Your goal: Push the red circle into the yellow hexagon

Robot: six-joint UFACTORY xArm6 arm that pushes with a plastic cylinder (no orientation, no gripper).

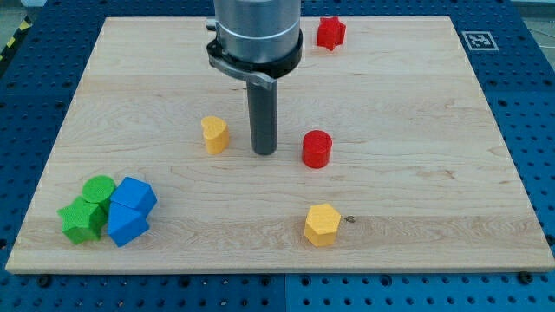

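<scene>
Yellow hexagon [322,224] sitting nearest, tabletop's [416,130] bottom edge. No pincer showing; my tip [264,152] resting between yellow block [215,134] and red circle [316,149], touching neither.

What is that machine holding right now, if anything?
Nothing is held. My tip rests on the board between the small yellow block and the red circle, touching neither.

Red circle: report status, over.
My tip left of red circle, not touching. Yellow hexagon below circle, apart. Path between them clear.
</scene>
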